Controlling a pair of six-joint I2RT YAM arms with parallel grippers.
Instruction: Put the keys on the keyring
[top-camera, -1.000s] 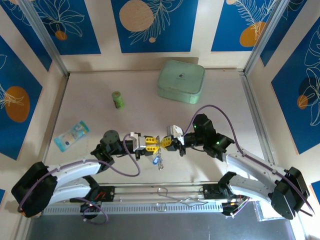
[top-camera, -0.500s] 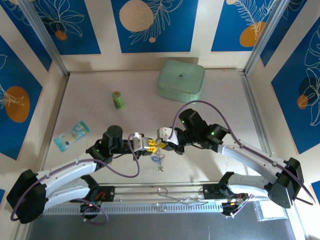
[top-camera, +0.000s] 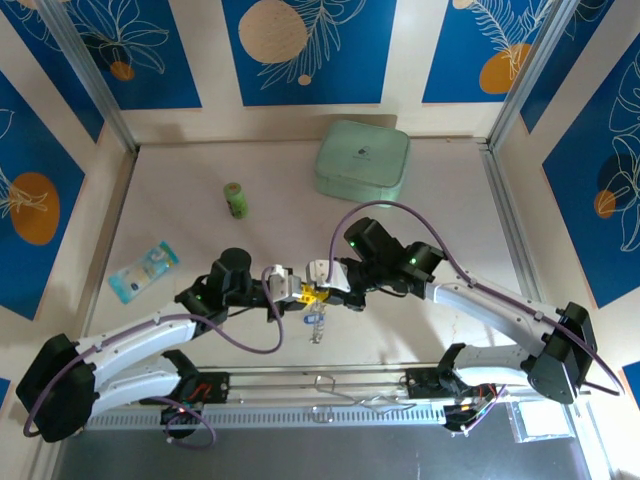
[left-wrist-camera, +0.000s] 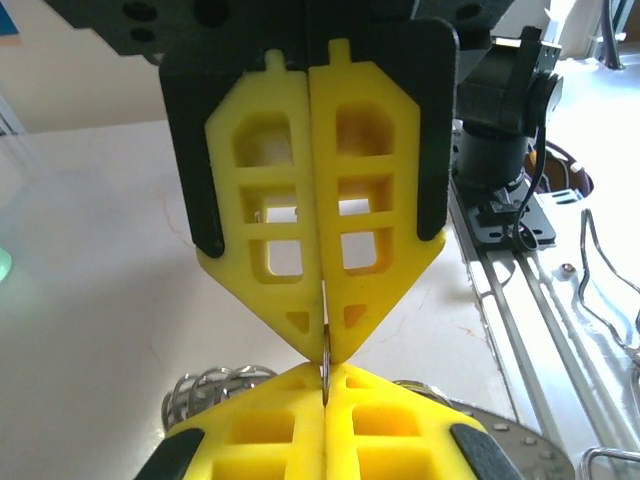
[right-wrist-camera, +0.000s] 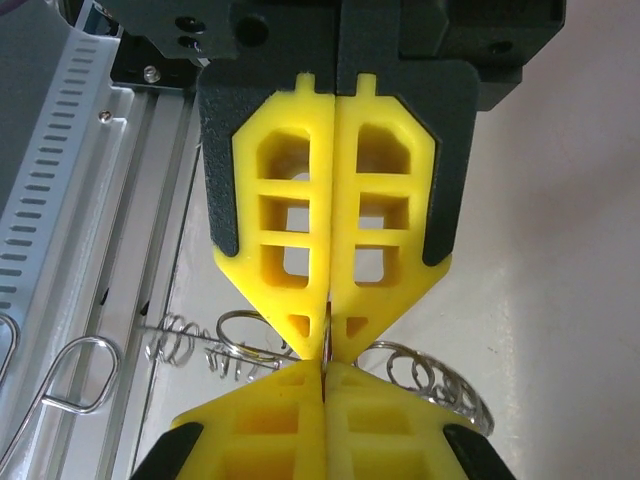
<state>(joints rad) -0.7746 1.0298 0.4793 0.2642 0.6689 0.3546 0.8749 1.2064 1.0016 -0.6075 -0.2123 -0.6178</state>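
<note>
My left gripper (top-camera: 300, 291) and right gripper (top-camera: 323, 292) meet tip to tip above the near middle of the table. Both are shut on the same thin metal edge of the keyring (left-wrist-camera: 325, 352). In the left wrist view my left gripper (left-wrist-camera: 325, 378) sits at the bottom, and the ring's bumpy links (left-wrist-camera: 210, 385) spread to either side. Past my right gripper (right-wrist-camera: 327, 372), the keyring (right-wrist-camera: 432, 378) shows several small loops. The keys (top-camera: 316, 323), a small silvery-blue cluster, dangle just below the joined fingertips.
A mint-green rounded case (top-camera: 362, 162) stands at the back. A green cylinder (top-camera: 236, 200) is at the mid left and a blue-white packet (top-camera: 144, 270) lies further left. A slotted metal rail (top-camera: 320, 405) runs along the near edge, with a wire clip (right-wrist-camera: 70, 375) beside it.
The right arm has turned at the wrist. The joined grippers have shifted slightly nearer, still clamped together, with the keys hanging below.
</note>
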